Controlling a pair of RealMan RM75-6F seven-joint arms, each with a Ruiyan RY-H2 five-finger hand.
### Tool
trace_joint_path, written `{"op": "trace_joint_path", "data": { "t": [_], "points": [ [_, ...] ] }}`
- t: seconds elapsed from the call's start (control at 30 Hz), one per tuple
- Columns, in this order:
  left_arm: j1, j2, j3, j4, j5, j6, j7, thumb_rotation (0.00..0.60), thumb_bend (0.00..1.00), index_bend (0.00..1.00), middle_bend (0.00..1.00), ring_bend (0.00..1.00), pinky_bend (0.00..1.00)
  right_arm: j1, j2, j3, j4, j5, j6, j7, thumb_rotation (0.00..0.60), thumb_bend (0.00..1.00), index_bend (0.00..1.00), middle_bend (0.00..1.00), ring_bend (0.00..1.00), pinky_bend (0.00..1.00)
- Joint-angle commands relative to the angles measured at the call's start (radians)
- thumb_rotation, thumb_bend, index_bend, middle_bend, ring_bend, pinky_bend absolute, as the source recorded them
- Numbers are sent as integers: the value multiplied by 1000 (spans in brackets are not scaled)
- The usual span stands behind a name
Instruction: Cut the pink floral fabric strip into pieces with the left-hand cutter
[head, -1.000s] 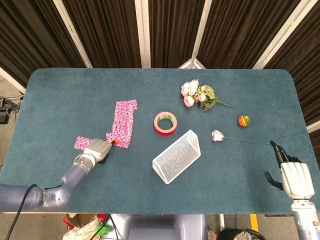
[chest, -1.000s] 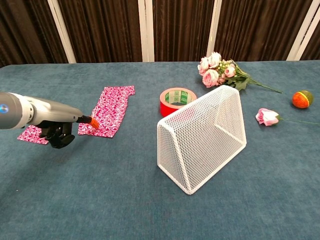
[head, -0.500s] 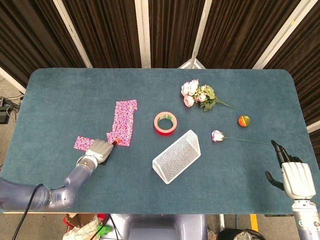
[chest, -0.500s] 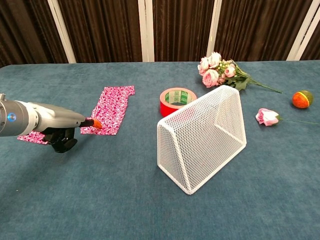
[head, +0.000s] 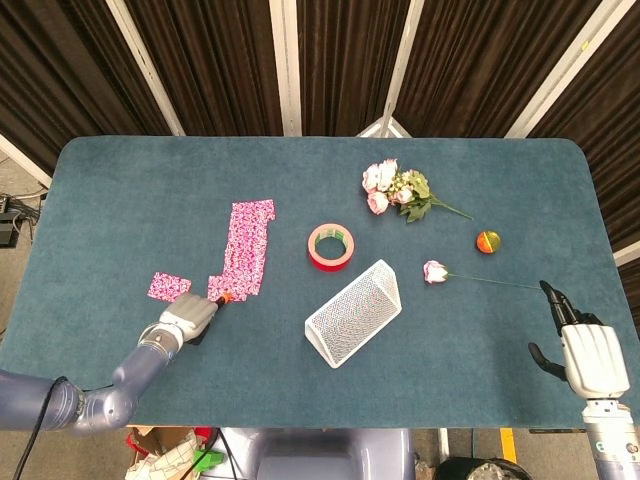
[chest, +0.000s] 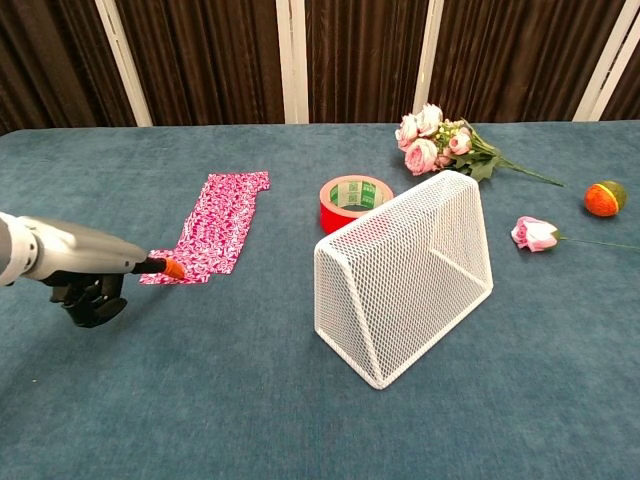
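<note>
The pink floral fabric strip (head: 246, 247) lies flat on the blue table, left of centre, also seen in the chest view as the strip (chest: 212, 226). A small cut-off piece (head: 168, 286) lies apart to its left. My left hand (head: 187, 318) grips the grey cutter (chest: 75, 258), whose orange tip (head: 224, 296) sits at the strip's near left corner. In the chest view the left hand (chest: 88, 298) hides the small piece. My right hand (head: 586, 352) hangs at the table's near right edge, fingers apart and holding nothing.
A red tape roll (head: 330, 246) lies right of the strip. A white mesh basket (head: 352, 313) lies on its side near the centre. A flower bunch (head: 398, 189), a single rose (head: 435, 271) and an orange-green ball (head: 488, 241) lie to the right.
My left hand has drawn the cutter back toward the near table edge, still on the fabric. The small cut piece now lies uncovered. The right hand has not moved.
</note>
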Motion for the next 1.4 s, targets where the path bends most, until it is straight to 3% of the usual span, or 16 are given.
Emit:
{"op": "trace_joint_path", "data": {
  "t": [0.03,0.3,0.7,1.13,1.4],
  "points": [
    [3,7,8,-6,2,-2,-7,600,911,0,831,723,668,0,0,0,0,0,0,-1,600,292,0,216,451,456],
    [14,53,28,-18,25,-111,-82,600,912,0,832,723,668,3,-4,0,0,1,-5,-8,600,291,0,216,450,456],
    [9,70,57,-64,106,-167,-140,600,913,0,832,723,668,1,-1,1,-2,-2,1,-4,600,292,0,217,450,456],
    [34,115,63,-125,232,-147,-209,600,913,0,832,723,668,1,-3,0,0,-3,1,-3,600,292,0,217,450,457],
    [89,127,36,-91,319,-37,-251,600,913,0,833,724,668,4,-9,-1,2,1,-6,-11,600,292,0,217,450,456]
  ]
}}
